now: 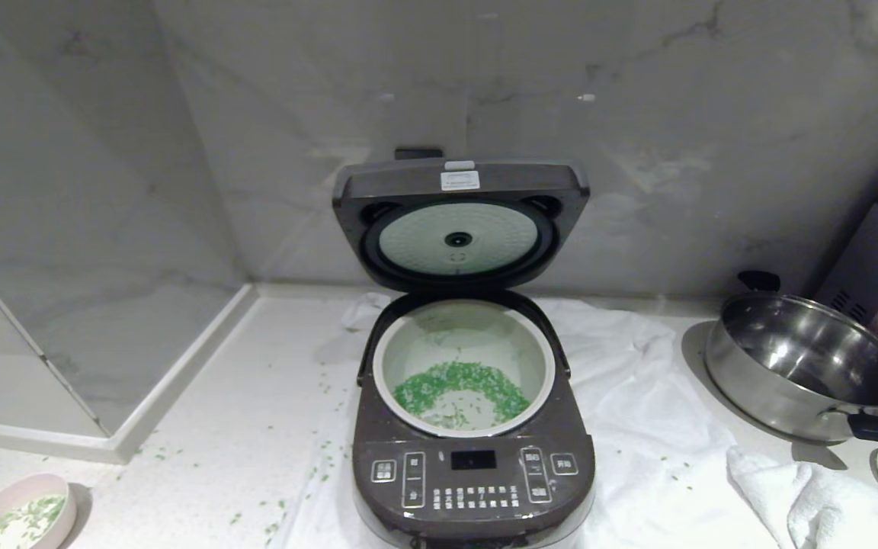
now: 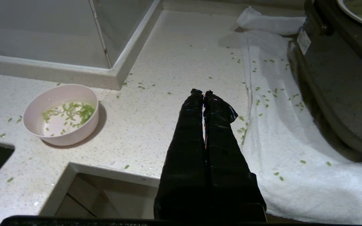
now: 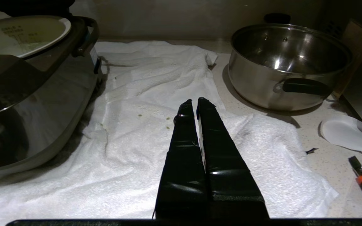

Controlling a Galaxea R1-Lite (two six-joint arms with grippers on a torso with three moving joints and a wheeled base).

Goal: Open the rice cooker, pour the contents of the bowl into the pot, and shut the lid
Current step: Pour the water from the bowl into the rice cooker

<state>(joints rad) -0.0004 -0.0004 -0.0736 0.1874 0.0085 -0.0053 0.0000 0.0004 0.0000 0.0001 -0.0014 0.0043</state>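
2 grippers idle, fingers pressed closed, holding nothing: left gripper (image 2: 203, 92) over bare tabletop (image 1: 241, 427), right gripper (image 3: 196, 103) over white towel (image 3: 143, 150). Bowl (image 1: 18, 512) at front-left tabletop edge, few green grains (image 1: 458, 385) left; most sit in pot (image 1: 463, 366). Rice cooker (image 1: 473, 427) centre, lid (image 1: 460, 223) upright. Steel pan (image 1: 805, 366) right.

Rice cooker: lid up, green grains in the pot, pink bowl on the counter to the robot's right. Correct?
Not quite. The bowl sits to the robot's left, as the head view shows. The rest holds: the lid is up and green grains lie in the pot.
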